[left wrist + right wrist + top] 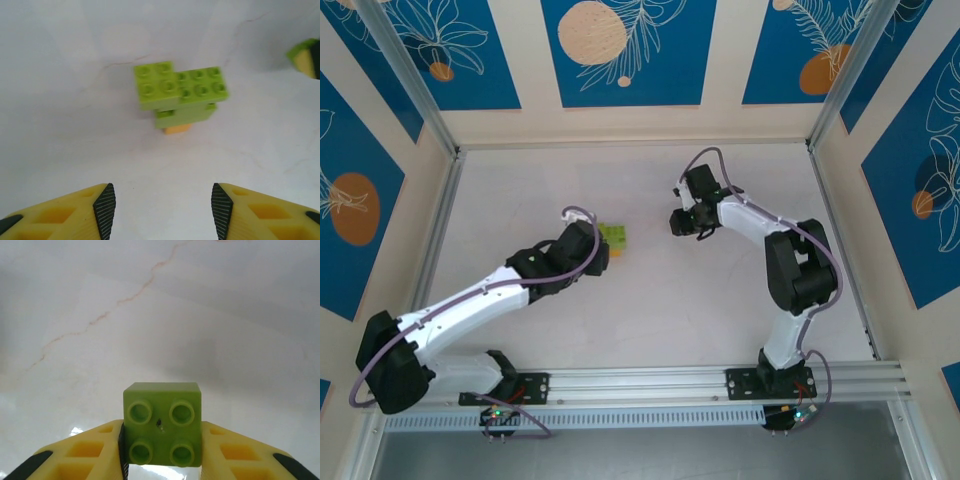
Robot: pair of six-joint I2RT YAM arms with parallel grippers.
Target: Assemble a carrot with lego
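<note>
Carrot (177,97): part-built, green on orange tip, frame centre, on table (60,150).
L hand (163,207): spread, empty, facing it, prob. to steady.
R hand (680,225): pinching brick (162,424), prob. next to add.

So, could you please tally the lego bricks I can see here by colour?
Lime-green: 4, three in the carrot, one lime-green brick in the right gripper
Orange: 1, the orange brick at the carrot's bottom
Total: 5
</note>
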